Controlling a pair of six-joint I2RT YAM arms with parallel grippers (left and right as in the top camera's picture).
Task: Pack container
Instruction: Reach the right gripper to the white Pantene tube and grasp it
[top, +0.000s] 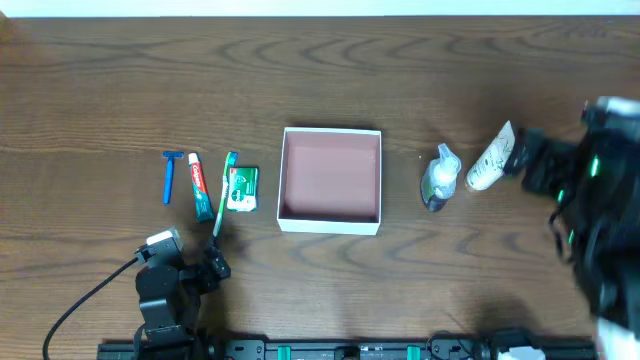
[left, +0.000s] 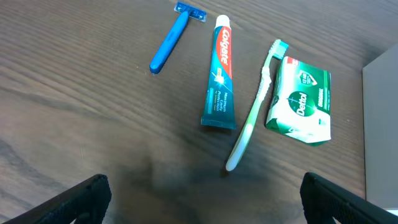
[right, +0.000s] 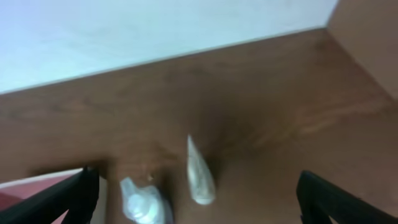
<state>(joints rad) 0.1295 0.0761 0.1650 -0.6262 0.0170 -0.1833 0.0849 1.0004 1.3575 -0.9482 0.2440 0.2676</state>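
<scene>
My right claw (top: 524, 160) spread wide, empty — white tube (top: 492, 160) just ahead. Careless approach could shove it into the bottle (top: 440, 178).

Left arm (top: 160, 292) black, pale block, looping black cable (top: 88, 295); right arm (top: 590, 195) black, green lights; left gripper (left: 202, 190) black.

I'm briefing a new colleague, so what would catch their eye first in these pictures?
The small square white-walled box with a pink-brown inside sits empty in the middle of the dark wooden table. Left of it lie a blue plastic razor, a red-and-teal Colgate toothpaste tube, a green-and-white toothbrush and a green soap packet; right of it, a small clear bottle and a white tube.
</scene>
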